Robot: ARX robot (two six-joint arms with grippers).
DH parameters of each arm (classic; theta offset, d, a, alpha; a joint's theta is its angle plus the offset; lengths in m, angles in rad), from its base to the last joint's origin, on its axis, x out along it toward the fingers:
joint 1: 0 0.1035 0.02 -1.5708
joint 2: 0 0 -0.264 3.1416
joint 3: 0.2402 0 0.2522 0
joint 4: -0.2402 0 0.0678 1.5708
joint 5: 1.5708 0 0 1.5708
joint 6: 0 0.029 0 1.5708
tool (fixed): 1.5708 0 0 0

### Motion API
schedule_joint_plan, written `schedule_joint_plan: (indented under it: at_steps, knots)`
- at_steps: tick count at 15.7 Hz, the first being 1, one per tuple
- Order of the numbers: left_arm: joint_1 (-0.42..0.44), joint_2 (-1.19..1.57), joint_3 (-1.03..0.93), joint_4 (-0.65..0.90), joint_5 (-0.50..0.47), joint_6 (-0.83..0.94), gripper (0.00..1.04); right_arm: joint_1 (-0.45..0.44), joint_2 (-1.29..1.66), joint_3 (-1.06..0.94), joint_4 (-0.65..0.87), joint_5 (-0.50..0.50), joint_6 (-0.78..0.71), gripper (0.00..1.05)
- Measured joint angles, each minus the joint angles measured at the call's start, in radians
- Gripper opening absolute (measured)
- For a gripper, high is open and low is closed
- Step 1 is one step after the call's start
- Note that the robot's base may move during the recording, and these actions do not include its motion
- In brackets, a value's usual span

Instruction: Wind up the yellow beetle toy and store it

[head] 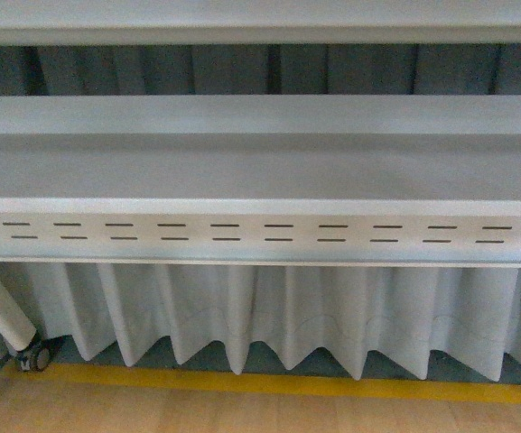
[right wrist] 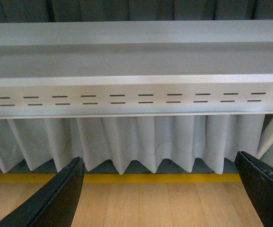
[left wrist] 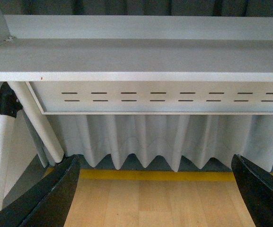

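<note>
The yellow beetle toy is out of view in all three views. My left gripper (left wrist: 157, 189) is open, its black fingers (left wrist: 56, 196) spread wide over bare wooden floor with nothing between them. My right gripper (right wrist: 160, 191) is open too, its dark fingers (right wrist: 60, 198) far apart above the same kind of floor and empty. Neither arm shows in the front view.
A grey metal shelf unit (head: 260, 171) with a slotted front panel (head: 269, 233) fills the view ahead. A white pleated curtain (head: 278, 316) hangs below it, ending above a yellow floor line (head: 269, 383). A white leg with a castor (head: 34, 356) stands at the left.
</note>
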Motion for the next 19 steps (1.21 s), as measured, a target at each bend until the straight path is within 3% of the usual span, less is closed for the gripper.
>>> schedule_joint_plan:
  at_steps: [19]
  knots:
    - [0.000, 0.000, 0.000, 0.003, -0.002, 0.000, 0.98, 0.000, -0.001, 0.000, 0.004, 0.000, 0.001, 0.98]
